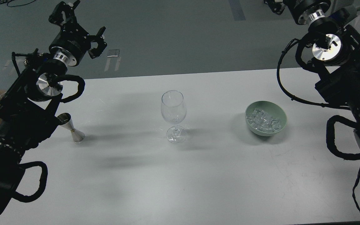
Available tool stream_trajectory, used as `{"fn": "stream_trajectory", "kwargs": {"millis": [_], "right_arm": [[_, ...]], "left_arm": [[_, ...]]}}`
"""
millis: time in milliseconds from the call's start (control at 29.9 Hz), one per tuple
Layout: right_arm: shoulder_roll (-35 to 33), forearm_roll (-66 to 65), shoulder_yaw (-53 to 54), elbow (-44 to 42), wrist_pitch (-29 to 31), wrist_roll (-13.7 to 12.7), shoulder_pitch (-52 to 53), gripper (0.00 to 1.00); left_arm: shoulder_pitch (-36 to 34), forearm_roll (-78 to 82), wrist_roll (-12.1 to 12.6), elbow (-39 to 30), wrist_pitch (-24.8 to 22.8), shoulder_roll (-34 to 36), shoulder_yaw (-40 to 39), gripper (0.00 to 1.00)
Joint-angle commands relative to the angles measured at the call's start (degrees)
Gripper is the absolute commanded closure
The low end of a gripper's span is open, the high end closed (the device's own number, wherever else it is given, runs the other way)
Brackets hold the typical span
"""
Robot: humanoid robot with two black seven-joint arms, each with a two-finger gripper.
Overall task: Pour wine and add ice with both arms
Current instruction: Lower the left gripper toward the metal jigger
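Note:
A clear stemmed wine glass [173, 114] stands upright mid-table and looks empty. Right of it, a pale green bowl [282, 116] holds several ice cubes [264, 121]. A steel jigger [72, 128] stands at the left, its top partly hidden behind my left arm. Wine is out of view. My left gripper [79, 27] hangs high beyond the table's far left edge, open and holding nothing, far from the jigger. My right gripper [275, 6] is cut off by the top edge, well above and behind the bowl.
The white table [180, 175] ends at the back near the top third of the view, with grey floor beyond. My right arm's black cables [284, 87] loop low over the table right of the bowl.

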Motion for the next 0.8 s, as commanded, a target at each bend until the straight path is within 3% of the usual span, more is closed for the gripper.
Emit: {"fn": "stream_trajectory", "kwargs": {"millis": [0,100,234,301,368,636,769], "right_arm": [[0.34,0.0,0.09,-0.03,-0.08,-0.06,0.01,0.0],[0.17,0.0,0.09,-0.03,-0.08,-0.23,0.01,0.0],[-0.01,0.0,0.09,-0.03,-0.25,-0.32,0.01,0.0],[-0.01,0.0,0.09,-0.12,-0.34,-0.67,0.01,0.0],[0.17,0.09,-0.09,0.05,-0.08,-1.11,0.1,0.0],[0.35,0.35,-0.09,0.67,-0.16,-1.2,-0.17,0.0],[0.17,0.53,0.09,0.32,0.1,-1.2,-0.78,0.0]], "left_arm": [[-0.24,0.1,-0.05,0.0,-0.29,-0.17,0.11,0.02],[-0.33,-0.16,-0.31,0.0,-0.47,0.09,0.11,0.02],[-0.33,-0.78,-3.21,0.0,-0.3,0.27,-0.07,0.02],[-0.16,-0.78,-8.03,0.0,-0.56,0.18,-0.16,0.02],[0.02,-0.78,-11.11,0.0,-0.73,-0.17,0.02,0.02],[0.11,-0.95,-11.22,0.0,-5.66,0.27,-0.59,0.02],[0.98,-4.02,-8.59,0.26,-4.96,-0.78,-0.6,0.02]]}}
